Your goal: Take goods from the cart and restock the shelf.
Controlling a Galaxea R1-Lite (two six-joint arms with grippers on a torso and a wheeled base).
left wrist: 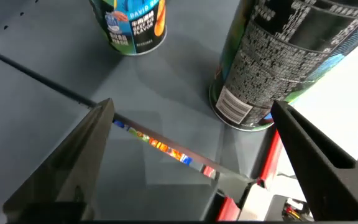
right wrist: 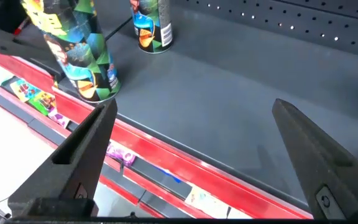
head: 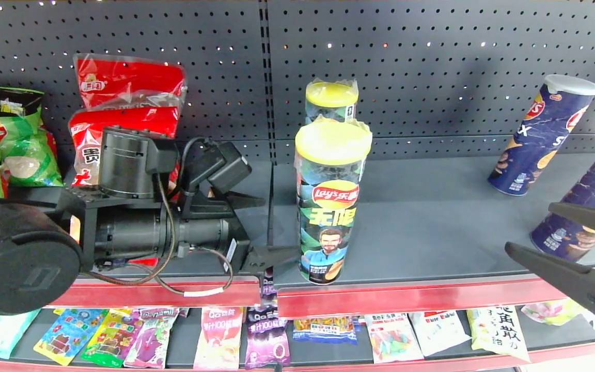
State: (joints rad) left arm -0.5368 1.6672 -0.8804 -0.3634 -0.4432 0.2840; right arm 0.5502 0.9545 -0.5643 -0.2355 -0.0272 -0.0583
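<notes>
We are hovering the left gripper, jaws released; the upright yellow-lidded green chip can is standing just rightward.

Front chip can: logo, large characters, barcode. Red bags: white characters.

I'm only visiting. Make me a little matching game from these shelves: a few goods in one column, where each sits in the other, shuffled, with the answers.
Things:
1. front yellow-lid can
2. blue cans
3. red bags
4. candy packets

Places:
A. lower shelf
B. upper shelf, right end
C. upper shelf, back left
D. upper shelf, front edge, middle

Pairs: 1-D; 2-B; 3-C; 4-A
</notes>
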